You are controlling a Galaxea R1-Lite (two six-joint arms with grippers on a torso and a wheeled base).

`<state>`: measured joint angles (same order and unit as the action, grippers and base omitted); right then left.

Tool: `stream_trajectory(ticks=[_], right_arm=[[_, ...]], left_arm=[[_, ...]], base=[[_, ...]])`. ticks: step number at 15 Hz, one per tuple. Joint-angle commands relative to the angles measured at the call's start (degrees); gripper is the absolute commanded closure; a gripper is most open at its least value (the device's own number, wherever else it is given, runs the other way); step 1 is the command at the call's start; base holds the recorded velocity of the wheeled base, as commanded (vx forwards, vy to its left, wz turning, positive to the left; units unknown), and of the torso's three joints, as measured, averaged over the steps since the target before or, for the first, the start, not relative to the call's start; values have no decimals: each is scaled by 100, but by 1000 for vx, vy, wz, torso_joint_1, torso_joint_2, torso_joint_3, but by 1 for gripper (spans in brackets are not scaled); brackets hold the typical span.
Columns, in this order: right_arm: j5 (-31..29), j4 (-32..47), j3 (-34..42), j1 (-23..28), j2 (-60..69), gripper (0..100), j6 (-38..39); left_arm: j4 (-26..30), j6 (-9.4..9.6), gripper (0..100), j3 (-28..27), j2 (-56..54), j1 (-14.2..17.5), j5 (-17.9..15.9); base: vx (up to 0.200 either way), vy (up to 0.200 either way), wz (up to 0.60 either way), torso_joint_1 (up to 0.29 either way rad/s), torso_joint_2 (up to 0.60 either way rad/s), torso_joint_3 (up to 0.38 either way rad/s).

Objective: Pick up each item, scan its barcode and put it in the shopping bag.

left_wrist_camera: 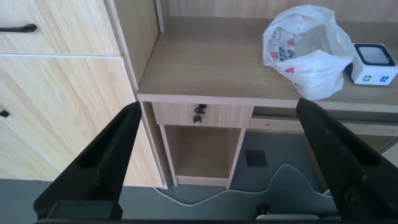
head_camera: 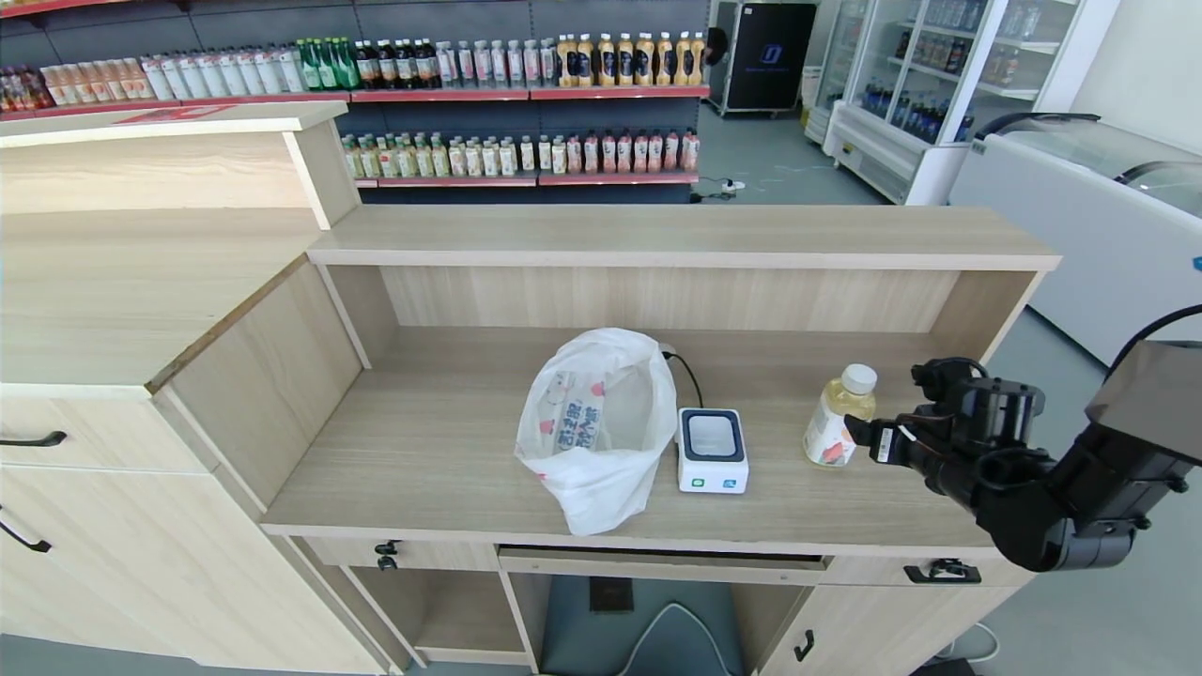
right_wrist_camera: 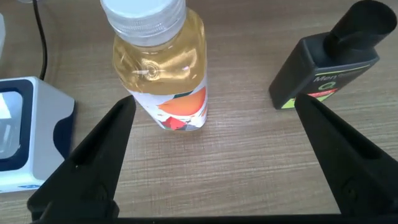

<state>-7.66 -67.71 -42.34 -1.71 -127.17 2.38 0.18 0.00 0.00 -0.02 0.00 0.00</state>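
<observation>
Wood-grain counter (head_camera: pixel 423 451): right tool (right_wrist_camera: pixel 214 109) spread near round plastic bottle (head_camera: pixel 839 418); left tool (left_wrist_camera: pixel 217 106) spread.

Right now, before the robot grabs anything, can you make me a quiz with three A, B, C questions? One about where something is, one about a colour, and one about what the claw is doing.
1. Where does the scanner stand?
A) between the shopping bag and the drink bottle
B) inside the shopping bag
C) on the floor

2. What colour is the bottle's cap?
A) red
B) white
C) green

3. How is the right claw?
A) shut on the drink bottle
B) gripping the shopping bag
C) open, holding nothing

Answers:
1 A, the scanner sits on the counter with the bag on one side and the bottle on the other.
2 B, the cap is plainly white above the yellow drink.
3 C, its fingers are spread wide and the bottle stands untouched ahead of them.
</observation>
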Motion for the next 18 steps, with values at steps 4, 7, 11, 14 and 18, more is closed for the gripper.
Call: stream_trajectory(ticks=[4, 7, 11, 14, 18], right_arm=[[-52, -252, -170, -225, -396, 0, -9], [-69, -384, -319, -278, -598, 0, -185], [-69, -498, -679, -295, -862, 0, -396], [-69, -463, -996, -365, -1055, 0, -387], [-69, -436, -1321, -436, -1319, 0, -387]], left_arm=[[-1, 0, 0, 0, 2, 0, 0], [-1, 0, 0, 0, 2, 0, 0], [-1, 0, 0, 0, 2, 0, 0], [-1, 0, 0, 0, 2, 0, 0], [-1, 0, 0, 0, 2, 0, 0]], base=[[0, 0, 0, 0, 0, 0], [0, 0, 0, 0, 0, 0], [0, 0, 0, 0, 0, 0], [0, 0, 0, 0, 0, 0], [0, 0, 0, 0, 0, 0]])
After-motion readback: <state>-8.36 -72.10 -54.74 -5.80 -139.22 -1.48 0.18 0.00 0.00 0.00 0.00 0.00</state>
